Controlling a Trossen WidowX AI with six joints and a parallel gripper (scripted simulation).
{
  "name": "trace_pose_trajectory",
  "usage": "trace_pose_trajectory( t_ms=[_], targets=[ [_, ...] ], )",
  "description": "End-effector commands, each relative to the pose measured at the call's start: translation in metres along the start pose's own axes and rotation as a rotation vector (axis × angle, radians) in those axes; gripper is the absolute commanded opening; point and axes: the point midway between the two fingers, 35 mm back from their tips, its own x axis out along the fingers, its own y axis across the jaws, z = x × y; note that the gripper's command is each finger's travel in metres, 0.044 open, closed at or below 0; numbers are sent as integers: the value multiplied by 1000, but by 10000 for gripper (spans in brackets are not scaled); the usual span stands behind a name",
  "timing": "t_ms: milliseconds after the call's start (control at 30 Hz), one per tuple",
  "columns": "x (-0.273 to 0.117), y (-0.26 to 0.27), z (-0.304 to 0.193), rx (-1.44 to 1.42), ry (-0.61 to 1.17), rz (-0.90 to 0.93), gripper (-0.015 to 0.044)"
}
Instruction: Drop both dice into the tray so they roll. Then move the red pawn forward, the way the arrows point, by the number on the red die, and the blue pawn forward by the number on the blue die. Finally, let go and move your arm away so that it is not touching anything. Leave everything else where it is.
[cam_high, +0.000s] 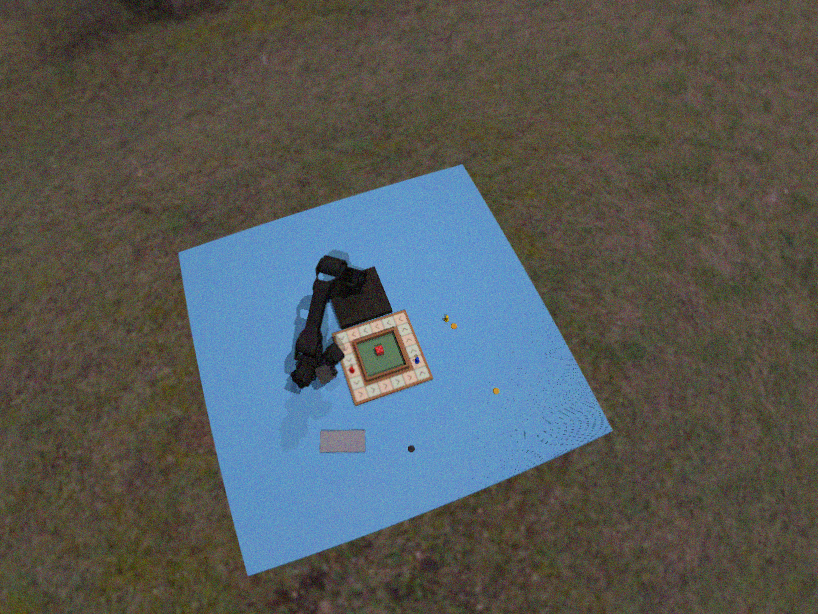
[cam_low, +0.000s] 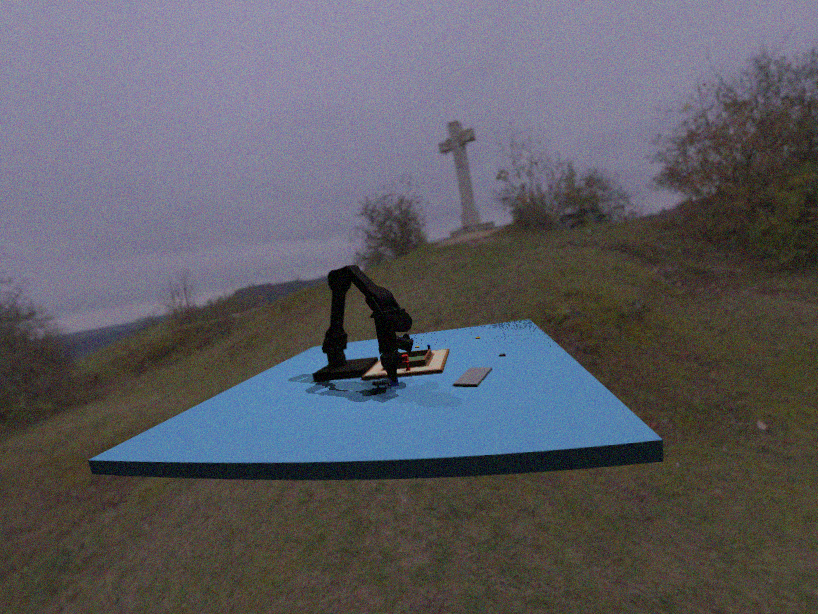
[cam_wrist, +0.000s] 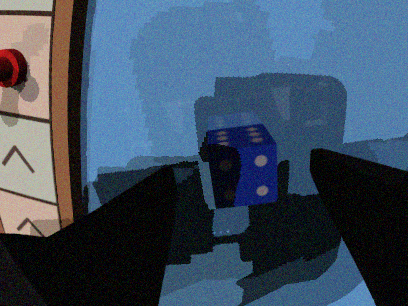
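The blue die (cam_wrist: 262, 175) (cam_low: 394, 382) sits on the blue table just outside the board, six pips on top. My gripper (cam_wrist: 242, 168) is open, pointing down, with one finger on each side of the die and gaps between. In the top view the arm hides this die. The red die (cam_high: 379, 350) lies inside the green-floored tray (cam_high: 370, 363); its number is too small to read. The red pawn (cam_high: 352, 370) (cam_wrist: 11, 67) (cam_low: 406, 362) stands on the board's track on the side near my gripper. The blue pawn (cam_high: 416, 360) stands on the opposite side.
A pinkish-grey slab (cam_high: 342, 440) (cam_low: 473, 377) and a small black disc (cam_high: 410, 448) (cam_low: 502, 354) lie off the board. Two orange discs (cam_high: 453, 325) (cam_high: 496, 391) and a small dark-yellow object (cam_high: 446, 317) lie beyond the blue pawn's side. The arm's black base (cam_high: 362, 300) adjoins the board.
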Motion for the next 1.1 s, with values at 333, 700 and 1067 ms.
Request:
trace_pose_trajectory(
  t_ms=[333, 700, 1067],
  targets=[
    [10, 0, -1, -4, 1, 0, 91],
    [-3, -2, 2, -4, 0, 0, 0],
    [-65, -4, 6, 0, -2, -2, 0]
  ],
)
